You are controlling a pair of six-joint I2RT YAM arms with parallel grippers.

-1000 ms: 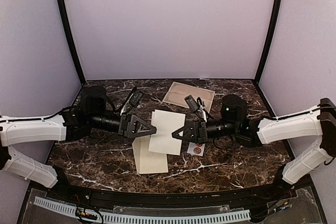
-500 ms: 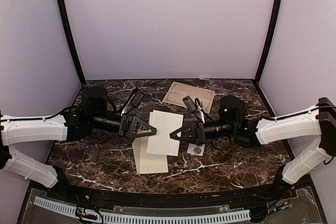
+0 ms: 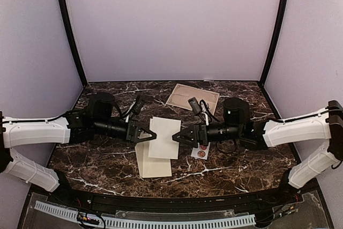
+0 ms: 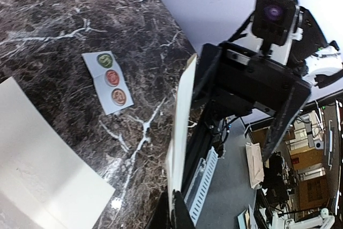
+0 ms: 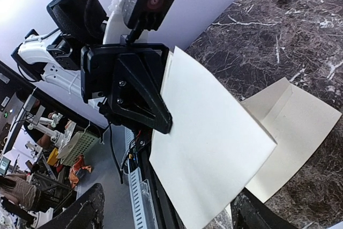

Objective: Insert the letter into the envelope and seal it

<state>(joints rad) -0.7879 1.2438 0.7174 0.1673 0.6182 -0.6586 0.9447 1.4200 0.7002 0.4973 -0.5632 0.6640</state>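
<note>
The letter (image 3: 164, 138), a plain cream sheet, hangs in the air above the table's middle, between my two grippers. My left gripper (image 3: 154, 135) is shut on its left edge; the left wrist view shows the letter (image 4: 182, 127) edge-on, rising from the pinched fingertips (image 4: 185, 219). My right gripper (image 3: 175, 138) stands open at the sheet's right edge, and in the right wrist view its fingers (image 5: 80, 213) sit on either side of the letter (image 5: 214, 154) without pressing it. The cream envelope (image 3: 154, 165) lies flat on the table below, partly under the letter, its flap crease showing (image 5: 297, 127).
A small white sticker strip (image 3: 200, 152) with round dots lies on the dark marble just right of the envelope. A tan printed sheet (image 3: 193, 96) lies at the back. Purple walls enclose the table on three sides.
The letter has passed from right to left. My left gripper closed on its left edge, then my right gripper opened off it. The sheet shifted slightly left and lower.
</note>
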